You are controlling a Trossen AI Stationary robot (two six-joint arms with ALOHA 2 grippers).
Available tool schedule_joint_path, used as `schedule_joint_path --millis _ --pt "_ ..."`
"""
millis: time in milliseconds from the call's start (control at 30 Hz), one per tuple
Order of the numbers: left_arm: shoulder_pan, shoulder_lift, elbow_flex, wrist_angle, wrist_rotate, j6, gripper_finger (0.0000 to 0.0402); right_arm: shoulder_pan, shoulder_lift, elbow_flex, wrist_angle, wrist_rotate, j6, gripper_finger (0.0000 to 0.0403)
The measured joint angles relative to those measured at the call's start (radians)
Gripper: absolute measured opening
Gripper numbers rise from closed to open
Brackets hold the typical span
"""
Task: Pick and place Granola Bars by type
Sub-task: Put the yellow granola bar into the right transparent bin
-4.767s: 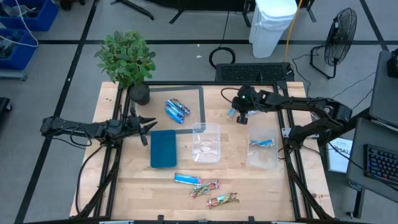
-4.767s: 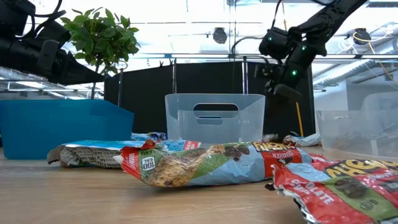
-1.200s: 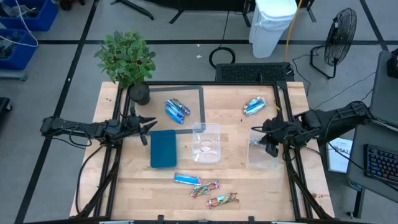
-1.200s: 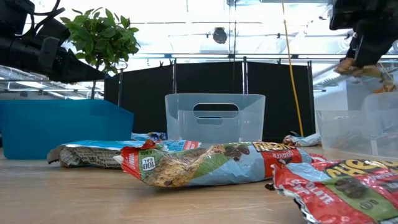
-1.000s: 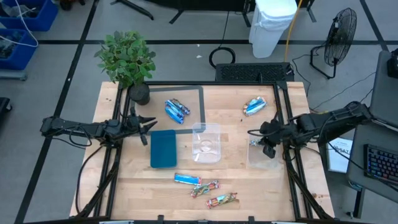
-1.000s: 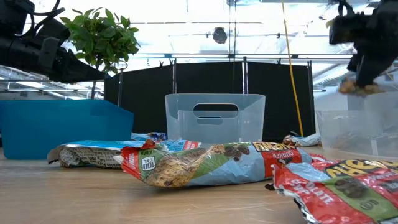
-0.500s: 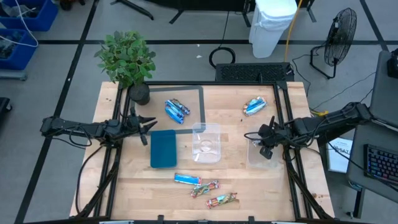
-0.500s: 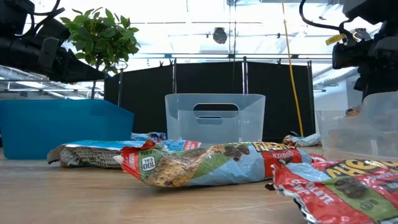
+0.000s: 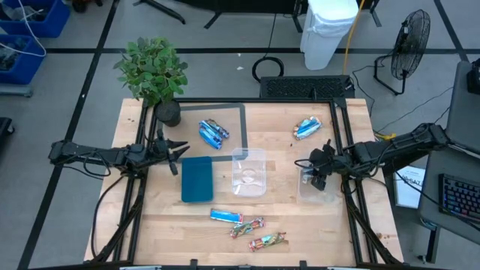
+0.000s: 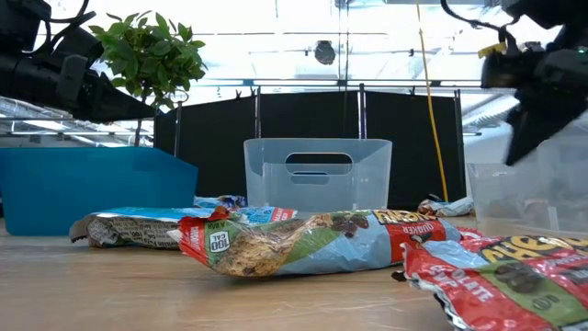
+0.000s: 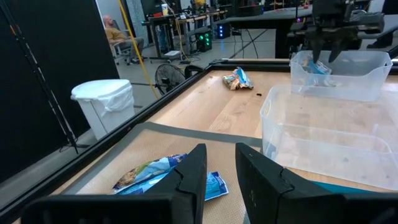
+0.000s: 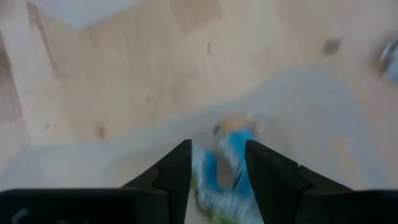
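Left gripper point(image 9: 174, 156) parked well left of the middle clear tub point(image 9: 234, 154), fingers apart and holding nothing, out over the tabletop point(image 9: 150, 225) edge. Next toward the tub, just beside its left wall: teal tray point(image 9: 197, 178). Behind and left of the tub, a pair of darker blue bars point(image 9: 213, 133) lying on a mat, unsorted. In front of the tub, toward the low camera: one light blue bar point(image 9: 225, 216) and two red-and-green bars point(image 9: 257, 233), also waiting. Behind and right of the tub, more light blue-and-white bars point(image 9: 307, 127) loose on the wood.

Right of the tub, the news: right gripper point(image 9: 316, 171) hanging over the second clear tub point(image 9: 301, 196), clamped a few seconds ago, now partly open and empty. Seen past its fingers in the right wrist view, light blue-and-white bars point(image 12: 227, 168) lying on that tub's floor, blurred, clear of both fingers. Same from the left wrist view: open gripper above, wrappers inside the tub below.

Judged from that: one more light blue bar delivered to its own bin. Still to do, apparently: the loose light blue bars, then the darker blue pair and the multicoloured ones, each type to its own container.
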Motion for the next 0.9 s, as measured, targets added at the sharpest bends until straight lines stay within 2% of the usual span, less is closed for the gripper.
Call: schedule_joint_path --millis 167,300,433,633,800,900 --pt "0.0 0.0 0.0 0.0 0.0 0.0 0.0093 -0.01 0.0 0.0 0.136 0.181 -0.211 0.0152" --pt "0.0 0.0 0.0 0.0 0.0 0.0 0.0093 -0.1 0.0 0.001 0.214 0.276 -0.348 0.0147" --pt "0.0 0.0 0.0 0.0 0.0 0.0 0.0093 -0.252 0.0 0.043 0.211 0.252 -0.459 0.0143" --pt "0.0 0.0 0.0 0.0 0.0 0.0 0.0093 -0.536 0.034 0.147 0.169 0.081 -0.667 0.0142" --pt "0.0 0.0 0.0 0.0 0.0 0.0 0.0093 -0.782 0.161 0.219 0.05 -0.012 -0.81 0.0142" --pt "0.0 0.0 0.0 -0.001 0.0 0.0 0.0093 -0.893 0.26 0.233 0.042 -0.071 -0.865 0.0146"
